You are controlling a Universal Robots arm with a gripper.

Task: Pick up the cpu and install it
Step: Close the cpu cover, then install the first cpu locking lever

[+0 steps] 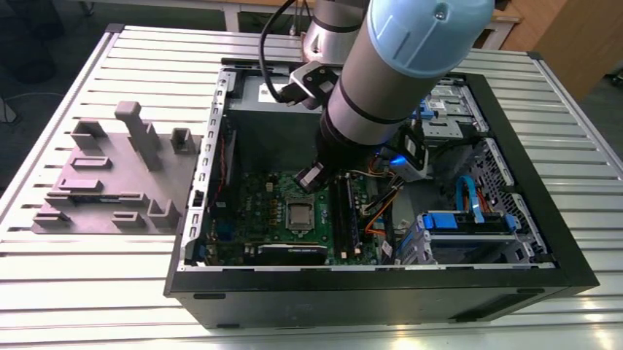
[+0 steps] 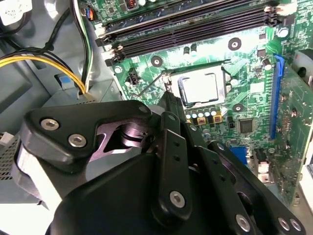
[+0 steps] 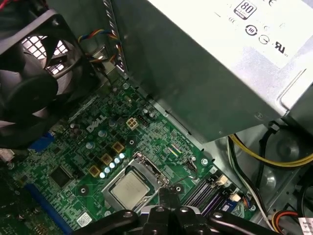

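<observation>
Your gripper [image 1: 309, 177] hangs inside the open computer case [image 1: 545, 281] at the exterior view's centre, just above the motherboard [image 1: 261, 197], the cpu [image 1: 300, 214] seated flat in its socket [image 3: 119, 182] below, fingers apparently closed and gripping nothing, grey fixture [image 1: 107, 182] at left.

Exterior view evenly lit, soft light from above; slatted desk [image 1: 87, 292] bright, computer case [image 1: 389, 292] interior darker. Arm [image 1: 389, 80] close to the lens, slightly soft. Both wrist views: motherboard [image 3: 88, 147] sharp, cpu [image 2: 200, 88] lid glaring near white only in the second, hand [image 2: 168, 105] links dark, perhaps blurred. Power supply [image 3: 205, 73] shades the board beneath.
</observation>
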